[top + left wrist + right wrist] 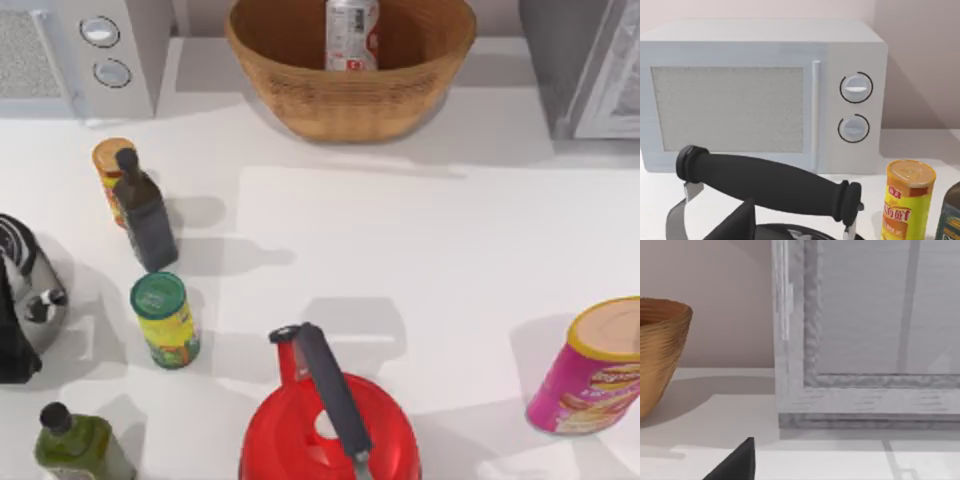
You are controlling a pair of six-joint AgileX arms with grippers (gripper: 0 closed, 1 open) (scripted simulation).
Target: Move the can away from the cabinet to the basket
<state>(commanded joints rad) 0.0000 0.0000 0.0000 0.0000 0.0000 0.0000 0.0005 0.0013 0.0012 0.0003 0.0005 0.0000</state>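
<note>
The silver-white can (352,33) stands upright inside the tan wicker basket (300,100) at the back middle of the table. The grey speckled cabinet (590,60) stands at the back right, well apart from the can. In the right wrist view, a dark part of my right gripper (737,462) sits low over the table, facing the cabinet's white framed door (865,340), with the basket's wall (660,350) off to one side. In the left wrist view, my left gripper (740,225) shows as a dark tip just in front of a kettle's black handle (770,182).
A pale microwave (80,50) stands back left. Down the left side are an orange-lidded canister (112,175), a dark bottle (145,215), a green-lidded yellow canister (165,320), a grey kettle (25,300) and a green bottle (75,445). A red kettle (330,420) stands front centre, a pink tube (590,370) front right.
</note>
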